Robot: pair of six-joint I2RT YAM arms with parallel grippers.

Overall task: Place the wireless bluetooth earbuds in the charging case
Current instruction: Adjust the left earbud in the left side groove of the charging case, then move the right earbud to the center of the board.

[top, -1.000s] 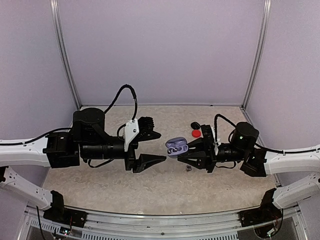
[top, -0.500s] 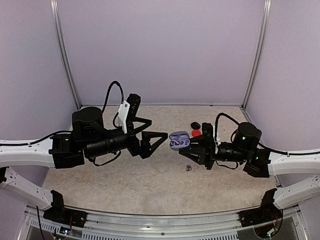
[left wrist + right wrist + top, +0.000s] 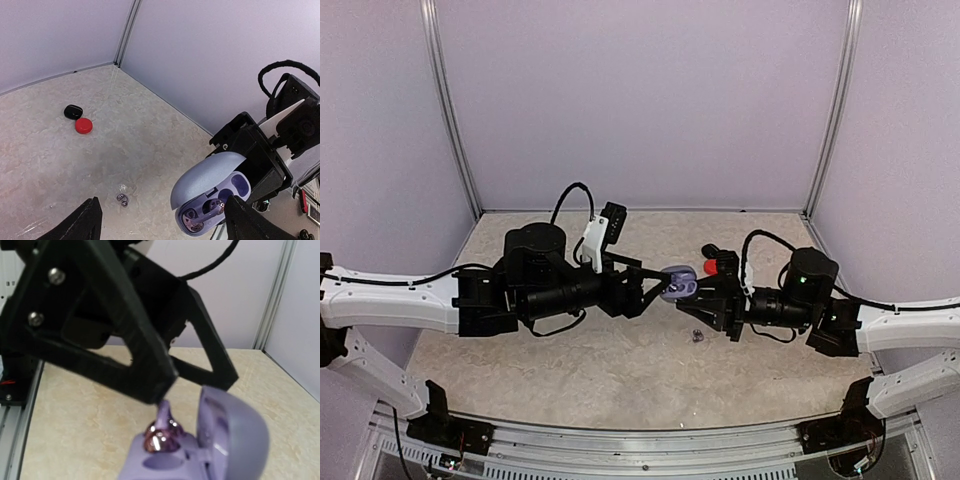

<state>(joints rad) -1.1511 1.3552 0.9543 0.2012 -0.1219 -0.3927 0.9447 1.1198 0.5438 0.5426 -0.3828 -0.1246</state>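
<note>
Lilac case point(image 3: 674, 278) sits clamped in right gripper point(image 3: 700, 292); left gripper point(image 3: 655, 287) gapes wide.

Plain pale lilac back wall panel point(image 3: 640, 100), matching lilac side walls point(image 3: 370, 130) to left and right, slim silver metal corner posts point(image 3: 455, 120) rising from the desk's far corners, beige marbled desk top point(image 3: 620, 370), ribbed aluminium rail point(image 3: 640, 445) along its near edge, soft even light.

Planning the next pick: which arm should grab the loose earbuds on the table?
Left, probably. The left claw is open and empty; the right claw is shut on the open lavender charging case, held aloft. The loose earbuds lie near both.
</note>
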